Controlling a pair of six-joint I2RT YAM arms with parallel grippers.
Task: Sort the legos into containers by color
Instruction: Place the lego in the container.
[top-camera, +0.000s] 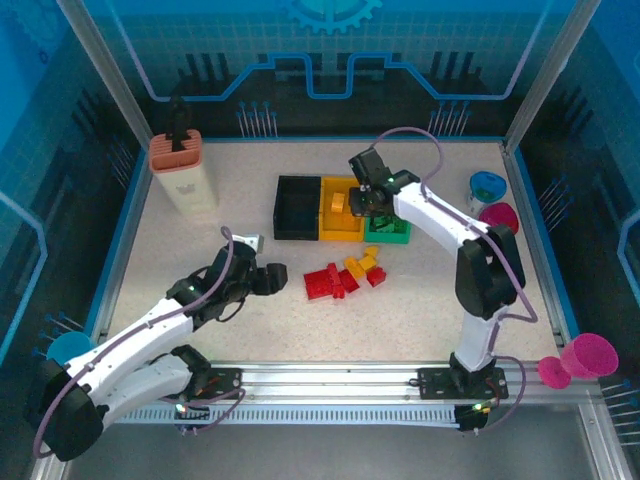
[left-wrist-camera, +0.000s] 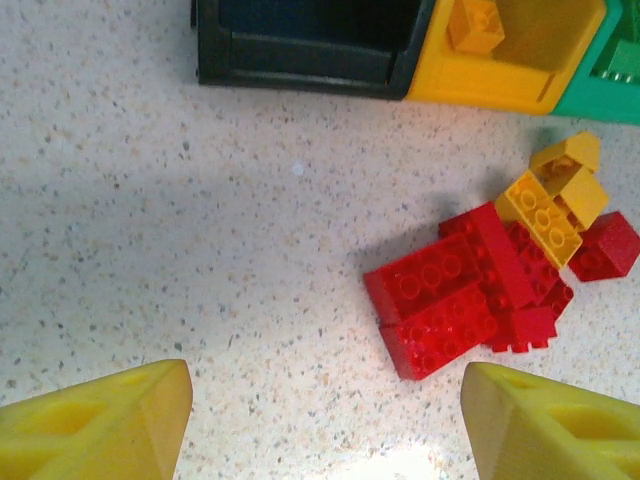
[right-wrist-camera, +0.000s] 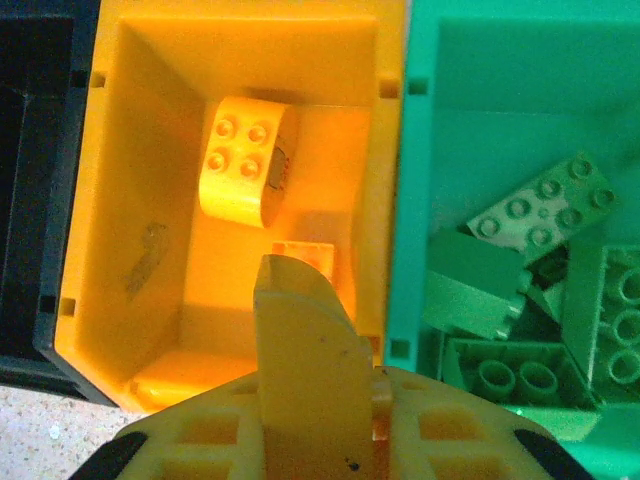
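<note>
- Held apart by a yellow brick between them, the yellow fingers of the right gripper (right-wrist-camera: 288, 290) rise from the bottom of the right wrist view. The brick's tip is over the floor of the yellow bin (right-wrist-camera: 130, 200).
- Just past that tip lies a small orange-yellow piece (right-wrist-camera: 305, 253).
- Farther along the same floor, a rounded yellow brick (right-wrist-camera: 240, 160) lies studs up.
- Against the yellow bin's right wall stands the green bin (right-wrist-camera: 470, 90), holding a heap of green bricks (right-wrist-camera: 540, 205). The black bin (right-wrist-camera: 30, 200) touches the yellow bin's left wall.
- In the left wrist view the left gripper (left-wrist-camera: 325, 410) is spread wide, one fingertip in each bottom corner. It holds nothing, and bare speckled tabletop (left-wrist-camera: 200, 250) lies between the tips.
- Ahead and to the right of it sits a heap of red bricks (left-wrist-camera: 450, 295). The loose yellow bricks (left-wrist-camera: 550, 205) rest on and against the heap's far side, near the bins' front walls.
- The top view adds both arms together. The right gripper (top-camera: 362, 200) is above the seam between the yellow and green bins, and the left gripper (top-camera: 272, 278) is well above the tabletop, just left of the loose heap.
- That view also takes in a beige box (top-camera: 185, 175) at the far left, and a blue cup (top-camera: 487, 185) and a pink cup (top-camera: 498, 215) to the right of the bins.
</note>
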